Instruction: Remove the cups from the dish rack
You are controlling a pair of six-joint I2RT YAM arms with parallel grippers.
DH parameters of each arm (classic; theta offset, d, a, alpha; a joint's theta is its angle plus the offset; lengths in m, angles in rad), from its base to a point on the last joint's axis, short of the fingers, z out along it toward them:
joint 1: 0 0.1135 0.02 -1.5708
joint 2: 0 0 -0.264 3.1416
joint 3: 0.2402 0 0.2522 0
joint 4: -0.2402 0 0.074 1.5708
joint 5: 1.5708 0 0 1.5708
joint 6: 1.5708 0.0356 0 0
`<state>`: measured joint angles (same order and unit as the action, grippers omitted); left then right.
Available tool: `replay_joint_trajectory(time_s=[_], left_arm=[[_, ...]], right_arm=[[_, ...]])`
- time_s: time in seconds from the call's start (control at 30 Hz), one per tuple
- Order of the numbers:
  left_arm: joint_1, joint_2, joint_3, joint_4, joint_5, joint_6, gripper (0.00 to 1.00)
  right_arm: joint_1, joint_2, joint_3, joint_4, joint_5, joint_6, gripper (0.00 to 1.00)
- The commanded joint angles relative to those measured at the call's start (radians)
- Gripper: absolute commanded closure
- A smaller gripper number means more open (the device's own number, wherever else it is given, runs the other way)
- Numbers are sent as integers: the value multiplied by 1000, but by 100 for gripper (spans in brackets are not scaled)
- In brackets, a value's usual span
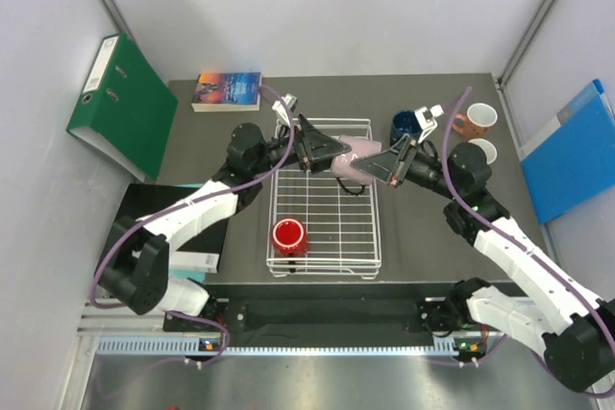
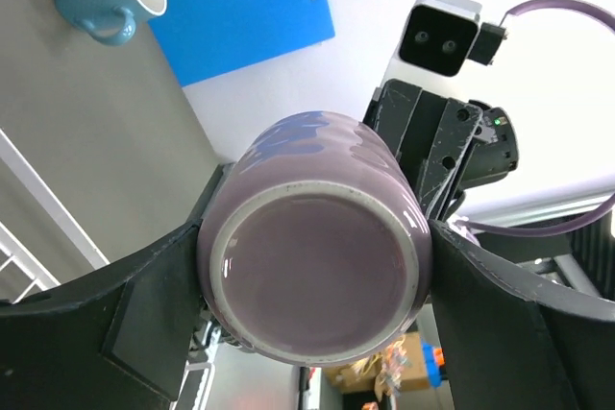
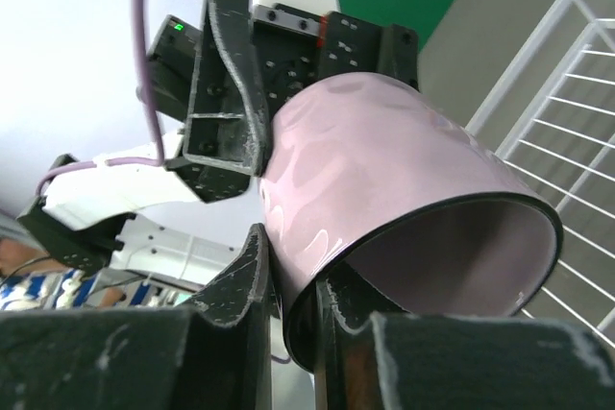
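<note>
- Top external view showed the dish rack (image 1: pixel 332 223) directly under the pale mauve mug (image 1: pixel 354 158), which hung in the air above the rack's far half, between my two arms. I judged that a drop would land it on the wires, where it could chip or bounce onto the worktop (image 1: pixel 423 237).
- My left end effector (image 1: pixel 332 153) was spread wide and clamped around the mug's body near its base. My right end effector (image 3: pixel 293 285) was pinched together on the wall at the rim, one finger inside and one outside.
- That rim pinch looked thin on slick glaze. If my left side let go before it was firm, the mug could swivel or slide out. If both arms pulled at once, it could twist free.
- A green binder (image 1: pixel 120 103) and a blue folder (image 1: pixel 572 156) leaned at the side walls, and a book (image 1: pixel 228 89) lay at the far edge. All were well apart from the mug.
- The dark blue mug (image 1: pixel 405 126), the salmon-pink mug (image 1: pixel 476 119) and the teal mug (image 2: pixel 101 2) stood close together to the right of the rack. Setting down there risked knocking one.
- The red mug (image 1: pixel 288 235) sat alone in the rack's near-left corner, out of the way.
</note>
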<state>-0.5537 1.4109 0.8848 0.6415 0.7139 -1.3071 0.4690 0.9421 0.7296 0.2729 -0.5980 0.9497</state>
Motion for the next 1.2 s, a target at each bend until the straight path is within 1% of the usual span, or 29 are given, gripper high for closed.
replay_joint_trajectory(time_s=[0.0, 0.03, 0.07, 0.1, 0.17, 0.2, 0.27, 0.3, 0.33, 0.37, 0.4, 0.43, 0.5, 0.53, 0.57, 0.6, 0.63, 0.67, 0.73, 0.8, 0.97, 1.17], left_arm=[[23, 7, 141, -280, -60, 218, 24], [41, 7, 163, -352, -83, 251, 17], [50, 7, 184, -403, -131, 314, 6], [70, 11, 225, -512, -154, 342, 1], [92, 22, 267, -600, -233, 396, 1], [103, 28, 295, -681, -260, 402, 1], [139, 33, 304, -727, -315, 398, 1], [158, 31, 296, -740, -362, 390, 1], [162, 33, 292, -762, -387, 384, 1], [163, 34, 290, -779, -410, 384, 1], [163, 40, 295, -798, -442, 388, 1], [163, 46, 298, -836, -448, 391, 1], [163, 71, 302, -876, -447, 404, 1], [163, 77, 306, -896, -447, 408, 1], [164, 82, 306, -928, -449, 414, 1], [164, 82, 299, -939, -446, 416, 1], [163, 80, 295, -944, -445, 419, 1], [164, 77, 289, -947, -447, 422, 1], [163, 57, 272, -950, -456, 425, 1], [163, 40, 261, -951, -467, 431, 1], [163, 34, 258, -965, -462, 437, 1], [163, 30, 224, -942, -426, 424, 1]], right_arm=[[16, -49, 86, -210, 101, -184, 100], [16, -60, 99, -242, 122, -199, 100], [16, -68, 115, -306, 165, -234, 100], [16, -75, 152, -342, 188, -252, 100], [16, -74, 198, -400, 251, -304, 100], [16, -62, 247, -461, 274, -321, 100], [13, -43, 292, -507, 340, -362, 100], [13, -19, 341, -556, 369, -374, 100], [14, -3, 365, -587, 397, -385, 100], [14, 16, 392, -616, 462, -406, 100], [13, 65, 449, -647, 493, -420, 100], [10, 93, 482, -716, 560, -431, 100], [7, 182, 572, -776, 628, -462, 100], [5, 214, 605, -835, 705, -471, 100], [5, 246, 670, -875, 740, -486, 100], [2, 315, 704, -909, 782, -494, 100], [2, 348, 735, -943, 867, -502, 100], [0, 375, 779, -999, 912, -515, 100], [-9, 443, 798, -1028, 966, -523, 100], [-41, 500, 795, -1043, 960, -523, 100], [-142, 561, 693, -988, 805, -470, 100], [-162, 649, 651, -914, 758, -463, 100]])
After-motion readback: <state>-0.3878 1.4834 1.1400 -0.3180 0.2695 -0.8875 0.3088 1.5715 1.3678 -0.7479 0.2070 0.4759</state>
